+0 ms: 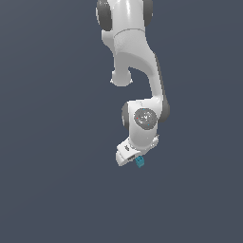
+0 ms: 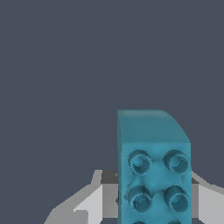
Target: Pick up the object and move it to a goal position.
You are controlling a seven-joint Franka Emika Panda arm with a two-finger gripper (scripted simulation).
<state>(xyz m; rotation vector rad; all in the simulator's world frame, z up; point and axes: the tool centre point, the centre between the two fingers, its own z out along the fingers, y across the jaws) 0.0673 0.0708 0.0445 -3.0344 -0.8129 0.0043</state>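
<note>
The small teal-blue studded brick (image 1: 139, 162) sits at the tip of my white gripper (image 1: 135, 159) in the exterior view. In the wrist view the brick (image 2: 153, 175) fills the space between my two fingers, studs facing the camera. A grey finger (image 2: 89, 203) stands on one side and the other finger (image 2: 208, 201) on the opposite side. The dark pads of both lie against the brick's sides. The gripper is shut on the brick. The lower part of the brick is cut off by the frame edge.
The white arm (image 1: 135, 71) reaches down from the top of the exterior view. A plain dark grey-blue surface (image 1: 47, 142) lies all around it. No other object and no goal marker shows in either view.
</note>
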